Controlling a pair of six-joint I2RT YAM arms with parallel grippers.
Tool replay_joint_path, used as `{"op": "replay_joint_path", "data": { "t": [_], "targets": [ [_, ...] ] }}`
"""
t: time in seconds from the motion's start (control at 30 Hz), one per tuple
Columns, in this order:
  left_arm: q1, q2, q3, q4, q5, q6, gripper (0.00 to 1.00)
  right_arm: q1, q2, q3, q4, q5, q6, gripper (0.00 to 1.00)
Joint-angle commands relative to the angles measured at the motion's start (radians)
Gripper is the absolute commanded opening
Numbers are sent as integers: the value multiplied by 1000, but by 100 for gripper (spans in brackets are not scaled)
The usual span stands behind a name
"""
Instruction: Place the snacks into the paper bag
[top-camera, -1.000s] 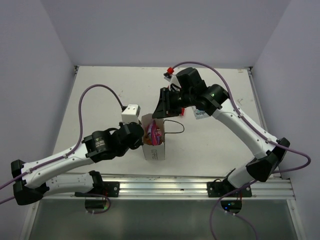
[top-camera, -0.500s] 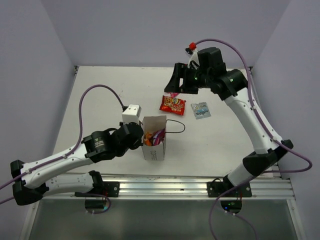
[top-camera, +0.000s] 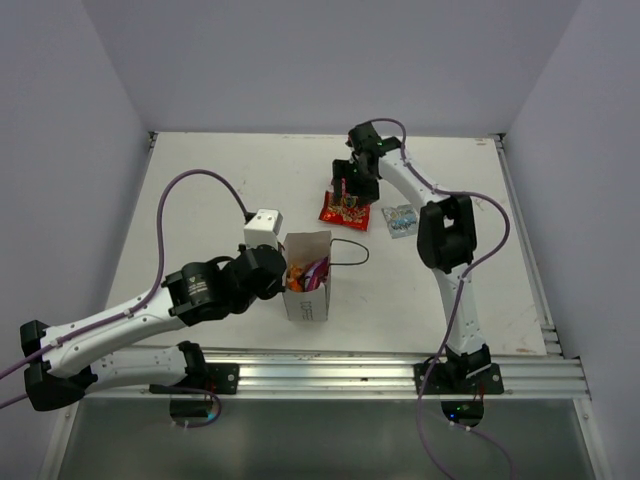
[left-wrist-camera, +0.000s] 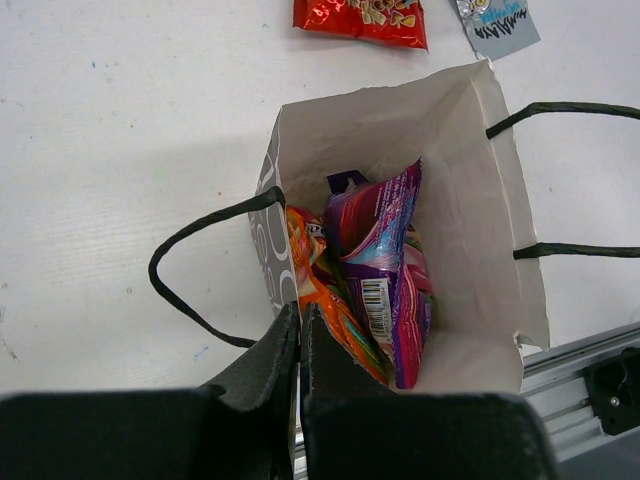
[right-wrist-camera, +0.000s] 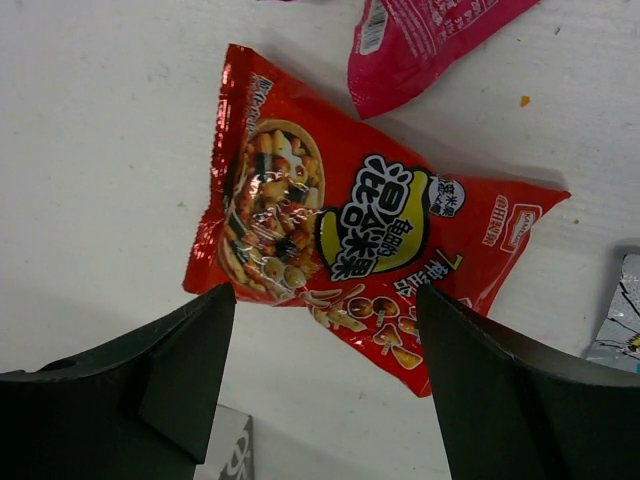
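Right gripper (right-wrist-camera: 325, 300) spread wide above red-orange packet (right-wrist-camera: 340, 230), left gripper (left-wrist-camera: 300, 325) pinched on paper bag (left-wrist-camera: 470, 180) rim

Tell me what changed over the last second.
The right gripper left the space above the paper bag, swung away toward the back, then came down with jaws open astride the red-orange packet, not gripping it. The left gripper stayed clamped on the bag's rim. The bag and the pale blue packet did not move.
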Motion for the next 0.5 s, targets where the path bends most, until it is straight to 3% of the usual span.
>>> {"op": "replay_joint_path", "data": {
  "t": [0.0,0.13,0.33,0.43,0.47],
  "targets": [
    [-1,-12,25,-9,-25,-11,0,5,-31,-18,31,91,-47,77],
    [-1,-13,26,-11,-31,-15,0,5,-22,-92,62,163,-90,74],
    [-3,-7,29,-11,-30,-17,0,7,-37,-208,105,235,-141,63],
    [-1,-9,29,-9,-33,-15,0,7,-37,-228,100,240,-144,43],
    [-1,-10,29,-9,-33,-17,0,8,-45,-230,97,238,-142,22]
  ]
}}
